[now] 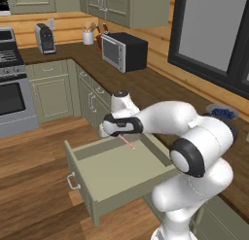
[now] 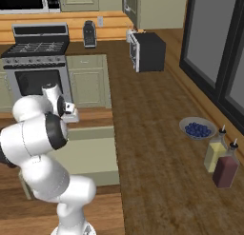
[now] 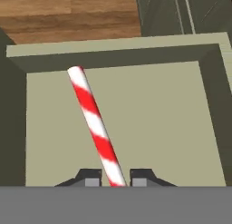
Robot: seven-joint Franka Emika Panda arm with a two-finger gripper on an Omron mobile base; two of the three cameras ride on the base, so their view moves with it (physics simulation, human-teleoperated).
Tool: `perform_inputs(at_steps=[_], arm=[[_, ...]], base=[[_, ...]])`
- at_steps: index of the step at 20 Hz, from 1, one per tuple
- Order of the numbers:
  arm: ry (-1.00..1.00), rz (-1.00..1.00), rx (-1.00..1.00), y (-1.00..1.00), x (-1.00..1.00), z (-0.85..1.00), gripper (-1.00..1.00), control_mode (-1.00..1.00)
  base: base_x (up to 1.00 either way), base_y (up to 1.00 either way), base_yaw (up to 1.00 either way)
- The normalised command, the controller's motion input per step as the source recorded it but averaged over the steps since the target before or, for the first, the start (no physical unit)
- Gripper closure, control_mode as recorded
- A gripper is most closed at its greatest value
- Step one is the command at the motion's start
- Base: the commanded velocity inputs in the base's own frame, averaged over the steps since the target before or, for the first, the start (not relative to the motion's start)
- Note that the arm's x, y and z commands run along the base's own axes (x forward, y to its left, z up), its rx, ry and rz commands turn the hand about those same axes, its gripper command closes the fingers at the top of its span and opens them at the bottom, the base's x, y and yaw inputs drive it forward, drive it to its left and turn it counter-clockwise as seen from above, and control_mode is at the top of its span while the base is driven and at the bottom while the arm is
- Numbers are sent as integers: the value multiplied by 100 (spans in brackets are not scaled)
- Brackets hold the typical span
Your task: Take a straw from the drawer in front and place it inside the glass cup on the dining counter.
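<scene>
So the gripper (image 3: 115, 177) sits at the bottom middle of the hand view with the straw (image 3: 94, 123) running right between its two fingertips. Looks clamped on the lower end to me, though the contact itself is cut off by the frame edge. The rest of the straw slants toward the upper left over the floor of the open drawer (image 3: 149, 128).

In the left base view the straw (image 1: 128, 141) pokes out just under the hand, center frame, above the pulled-out drawer (image 1: 116, 173).

My take on doing this bit well: lift straight up until the free end is above the drawer walls before swinging away, and go slow, since a thin smooth rod can pivot in a two-finger pinch.

Looks-wise: the straw is a glossy red-and-white candy-stripe cylinder, and the drawer is a flat matte sage-green box with a small curved silver handle (image 1: 72, 181).
</scene>
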Motion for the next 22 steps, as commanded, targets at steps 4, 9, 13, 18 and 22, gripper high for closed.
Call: perform_inputs(at_steps=[4,9,13,18,22], arm=[[0,-34,0,-39,-1,100,100,-100],[0,-35,0,-49,-26,100,100,-100],[0,-23,0,-46,-56,98,100,-100],[0,-5,3,-23,-66,68,100,-100],[-8,14,5,-1,-65,17,100,-100]], base=[[0,0,0],[0,0,0],[0,0,0],[0,0,0],[0,0,0]])
